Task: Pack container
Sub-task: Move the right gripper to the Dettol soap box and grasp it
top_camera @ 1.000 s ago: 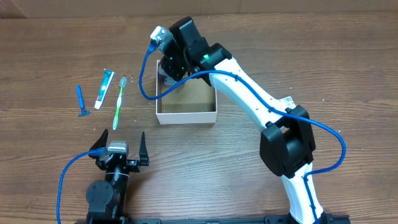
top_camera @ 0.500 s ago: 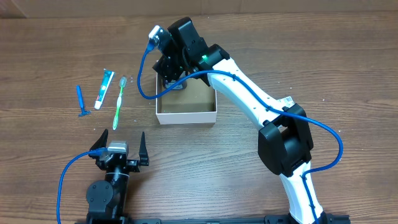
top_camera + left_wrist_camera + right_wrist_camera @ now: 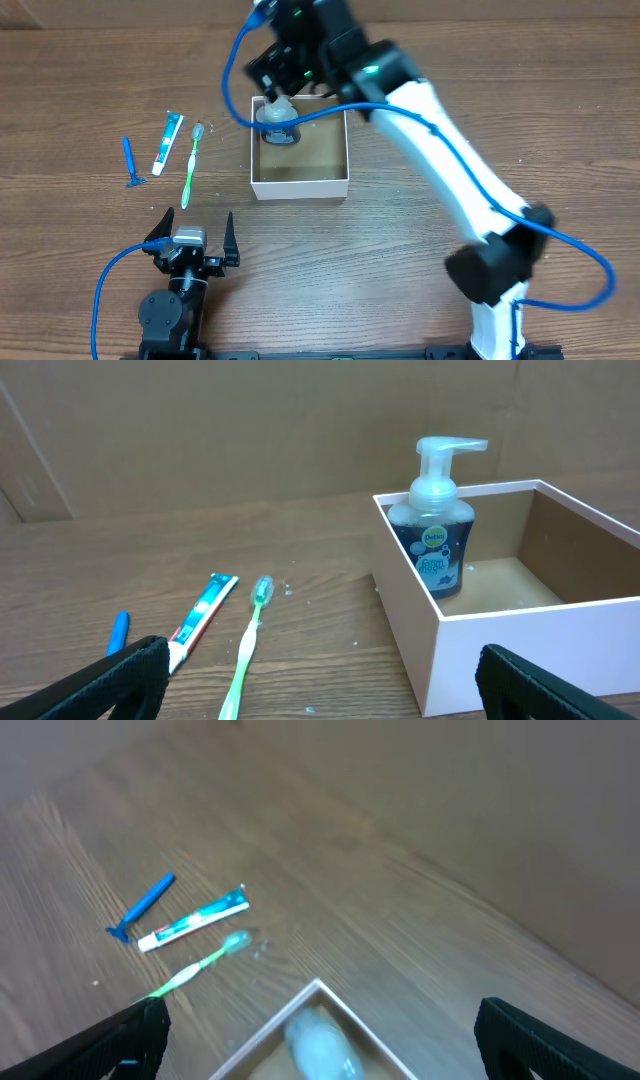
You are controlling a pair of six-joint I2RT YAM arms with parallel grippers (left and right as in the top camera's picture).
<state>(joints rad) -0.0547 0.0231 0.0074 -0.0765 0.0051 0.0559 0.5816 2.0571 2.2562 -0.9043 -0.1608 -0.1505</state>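
Wood-grain bench (image 3: 80, 60) has a blue razor (image 3: 129, 163), toothpaste (image 3: 167, 144) and green toothbrush (image 3: 192, 164) lying side by side on the left, container (image 3: 300, 186) near their right.

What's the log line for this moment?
soap bottle: upright in container | right gripper: open, above it | left gripper: open | toothbrush, toothpaste, razor: unpacked

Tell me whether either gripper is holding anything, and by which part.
Nothing is held. The left gripper and right gripper are open and empty; the blue pump bottle stands free in the white-walled box.
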